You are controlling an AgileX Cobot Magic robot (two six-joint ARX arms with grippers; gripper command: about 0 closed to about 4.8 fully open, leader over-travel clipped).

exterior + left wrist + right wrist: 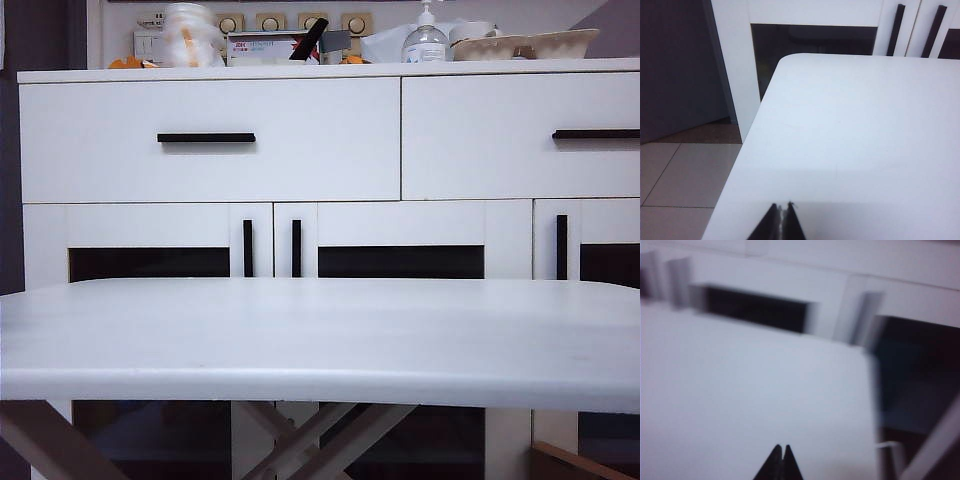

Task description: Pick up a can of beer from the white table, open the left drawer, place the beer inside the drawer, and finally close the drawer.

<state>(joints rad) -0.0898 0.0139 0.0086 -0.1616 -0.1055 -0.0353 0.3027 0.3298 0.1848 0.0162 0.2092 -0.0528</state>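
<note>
L drawer [210, 140] flush; both grippers closed.

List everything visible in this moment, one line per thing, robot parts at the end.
white table: one, white, foreground, no can visible on it in any view.
white cabinet: one, white, behind the table.
left drawer: one, white with black bar handle, upper left of cabinet, closed.
right drawer: one, white with black bar handle, upper right, closed.
cabinet doors: white with vertical black handles, below the drawers.
clutter: boxes, containers and a clear pump bottle, on the cabinet top.
can of beer: none in view.
left pincer: black, shut, over the table's near left part.
right pincer: black, shut, over the table near its right edge; view blurred.
</note>
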